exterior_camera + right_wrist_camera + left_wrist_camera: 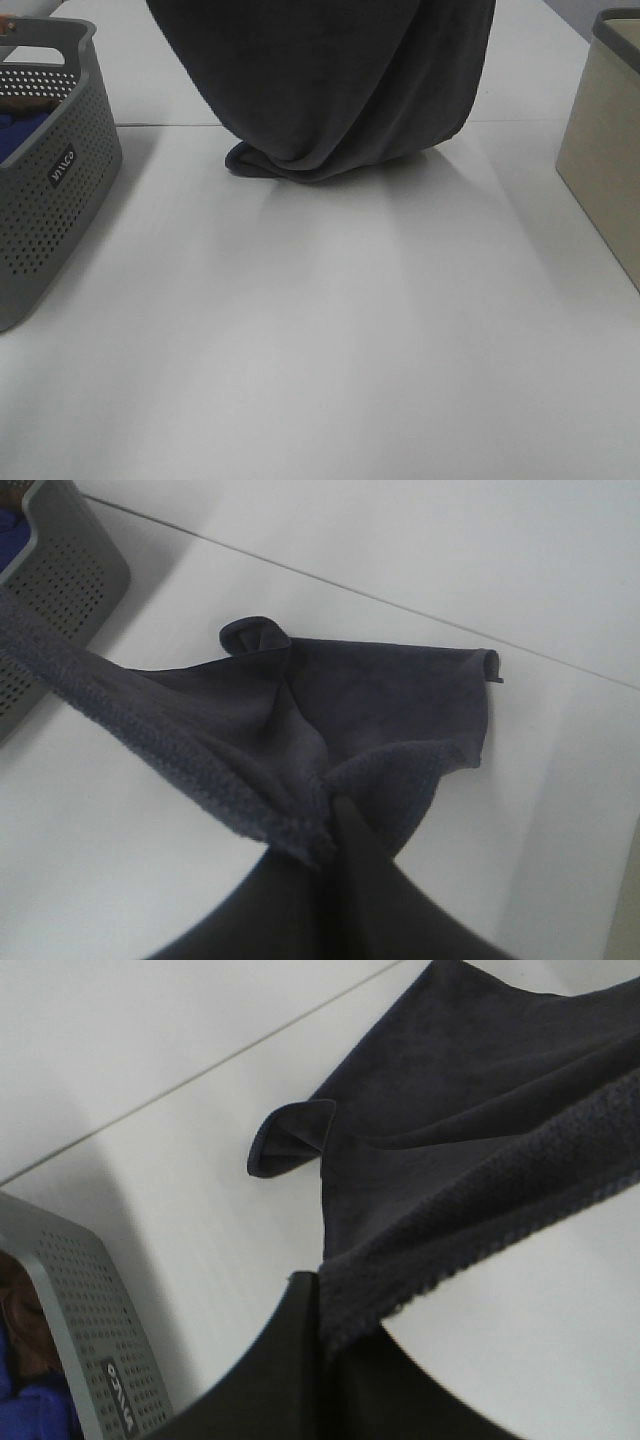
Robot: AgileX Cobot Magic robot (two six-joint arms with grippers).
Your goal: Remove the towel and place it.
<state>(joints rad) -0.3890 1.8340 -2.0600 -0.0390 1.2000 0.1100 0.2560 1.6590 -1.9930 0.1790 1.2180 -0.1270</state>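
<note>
The dark charcoal towel (330, 80) hangs from above the top edge of the high view, and its lower fold rests on the white table (330, 330). Both grippers are out of the high view. In the left wrist view my left gripper (318, 1305) is shut on the towel's (470, 1140) hemmed edge. In the right wrist view my right gripper (335, 835) is shut on another part of the towel's (330, 710) edge. The towel stretches between the two grippers and sags down to the table.
The grey perforated basket (50, 190) stands at the left with a blue cloth (20, 130) inside. It also shows in the left wrist view (90, 1310) and the right wrist view (60, 570). A beige box (605, 150) stands at the right edge.
</note>
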